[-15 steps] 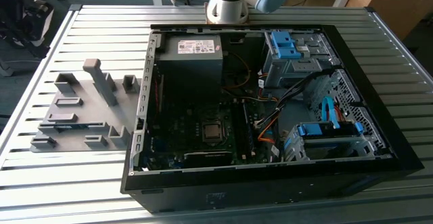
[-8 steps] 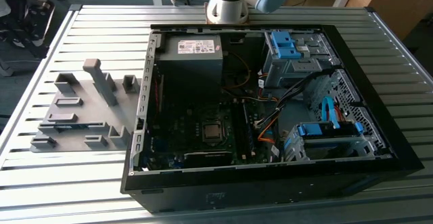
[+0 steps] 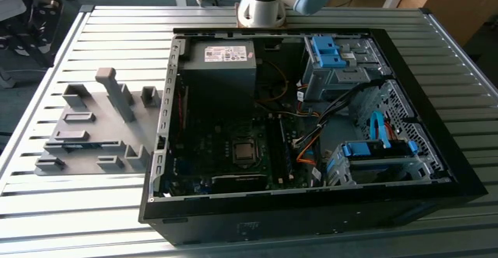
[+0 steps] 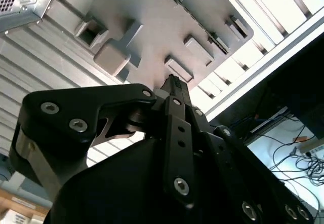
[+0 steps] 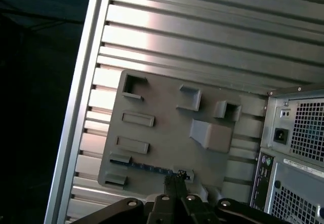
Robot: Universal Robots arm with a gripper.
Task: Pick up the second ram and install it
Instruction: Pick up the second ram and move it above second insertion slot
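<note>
Above the grey tray (image 5: 167, 117), I am hovering my gripper (image 5: 174, 181), fingers together and empty, near the second ram (image 5: 152, 168), seemingly slotted on edge for easy pinching.

- The arm (image 3: 263, 4) stands at the upper left of the exterior view, running off the left edge.
- In both wrist views the gripper (image 4: 172, 83) (image 5: 174, 182) has its fingers pressed together.

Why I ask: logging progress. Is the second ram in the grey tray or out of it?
In the tray: the second ram sits among the blocks of the grey tray; the gripper is not on it.
</note>
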